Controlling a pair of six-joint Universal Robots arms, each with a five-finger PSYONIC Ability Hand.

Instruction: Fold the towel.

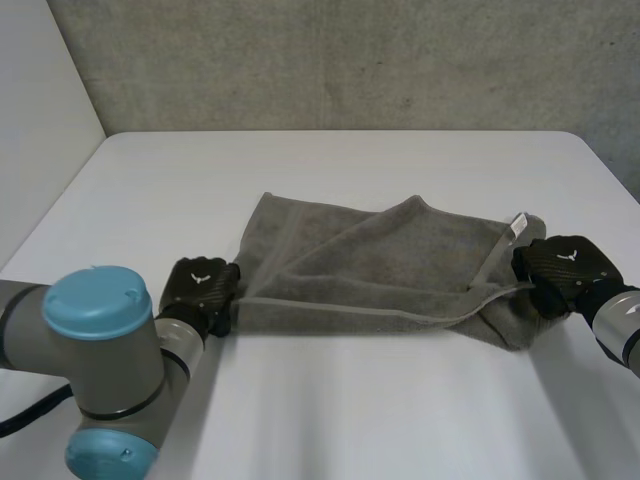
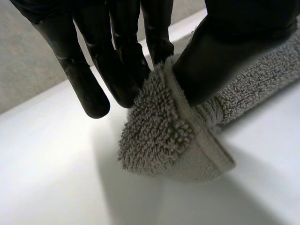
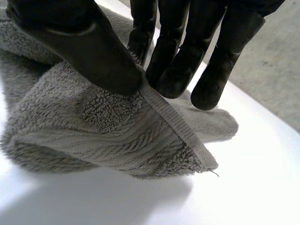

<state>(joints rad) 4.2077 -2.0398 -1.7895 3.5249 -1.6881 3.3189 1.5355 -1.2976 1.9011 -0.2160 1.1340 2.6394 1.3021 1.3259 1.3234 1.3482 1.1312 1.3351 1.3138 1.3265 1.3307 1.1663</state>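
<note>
Towel: lying rumpled and partly doubled over itself across the middle of the white desk, stretching between the two hands.
Left hand: pinching the towel's near left corner between thumb and fingers.
Right hand: gripping the towel's right end, thumb pressing the hemmed edge against the fingers.
Tag: sticking up from the towel just beside the right hand.

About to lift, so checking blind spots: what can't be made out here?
- Head view: the grips, hidden by the backs of the left hand and right hand.
- Head view: tag print, too small.
- Wrist views: towel beneath the thumbs.
- Head view: towel's lower layers, under the top fold.
</note>
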